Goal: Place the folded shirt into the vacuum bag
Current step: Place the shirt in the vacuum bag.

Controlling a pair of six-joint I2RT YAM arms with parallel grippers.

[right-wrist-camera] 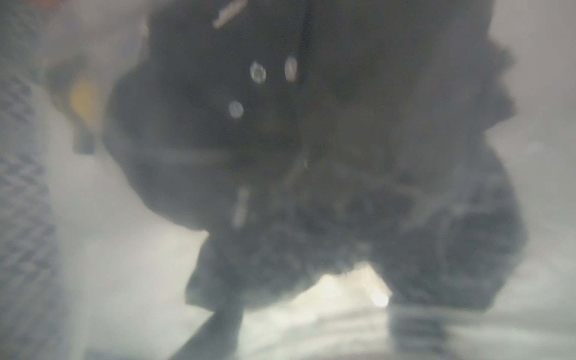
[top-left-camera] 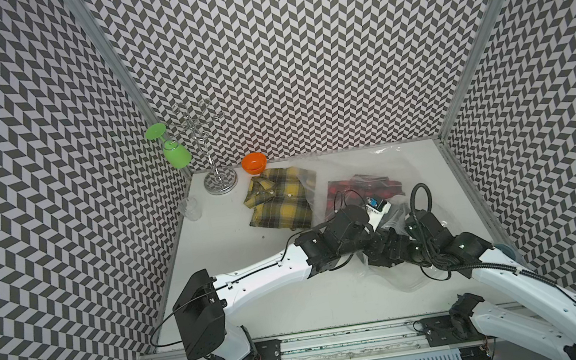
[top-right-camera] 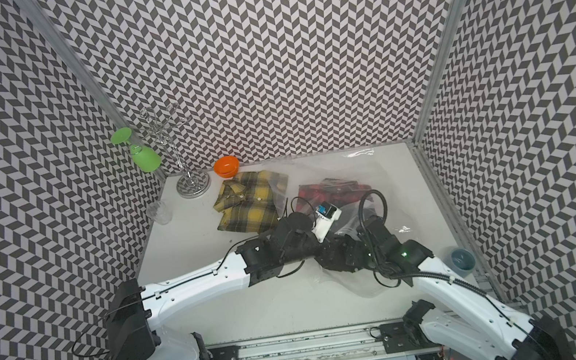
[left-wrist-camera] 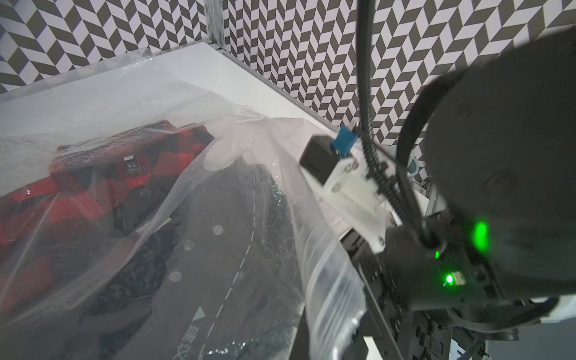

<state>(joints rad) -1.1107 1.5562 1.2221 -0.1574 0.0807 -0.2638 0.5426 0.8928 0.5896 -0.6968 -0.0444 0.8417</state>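
Left pincer (top-left-camera: 365, 235) clamped vacuum bag (top-left-camera: 391, 166) lip, seemingly; right pincer (top-left-camera: 387, 233) mostly open. Dark shirt (left-wrist-camera: 218, 265) looked nearly inside, release pending; yellow shirt (top-left-camera: 280, 201) lay outside.

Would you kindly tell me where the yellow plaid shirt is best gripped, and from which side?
The yellow plaid shirt lies flat, collar away from the robot, with the vacuum bag overlapping its right side; I would pinch its near folded edge, coming from the front.

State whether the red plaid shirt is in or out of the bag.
In: film of the vacuum bag covers the red plaid shirt in left wrist and both top views.
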